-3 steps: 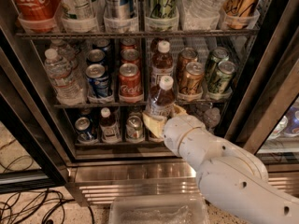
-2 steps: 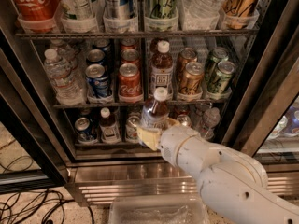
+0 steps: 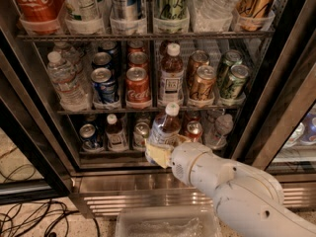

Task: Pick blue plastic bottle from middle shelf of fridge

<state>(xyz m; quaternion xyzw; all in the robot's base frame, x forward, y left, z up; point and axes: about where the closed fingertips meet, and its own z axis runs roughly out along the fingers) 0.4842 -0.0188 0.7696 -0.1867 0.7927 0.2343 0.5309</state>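
Facing you: the fridge [image 3: 276,98], its middle shelf [image 3: 148,110] stocked with cans [image 3: 137,85]. Note the gripper [image 3: 160,151] in front of the lowest rack [image 3: 113,153], jaws clenched around the base of the blue plastic bottle [image 3: 164,127], which hangs tilted, below the middle shelf.

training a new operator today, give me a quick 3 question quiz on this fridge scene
1. True or false: the gripper, in front of the lowest rack, holds the blue plastic bottle.
2. What colour is the held bottle's cap? A red, B white, C green.
3. Fill in: the large red can at top left reads ____.

Key: 1 true; 2 B; 3 Coca-Cola.
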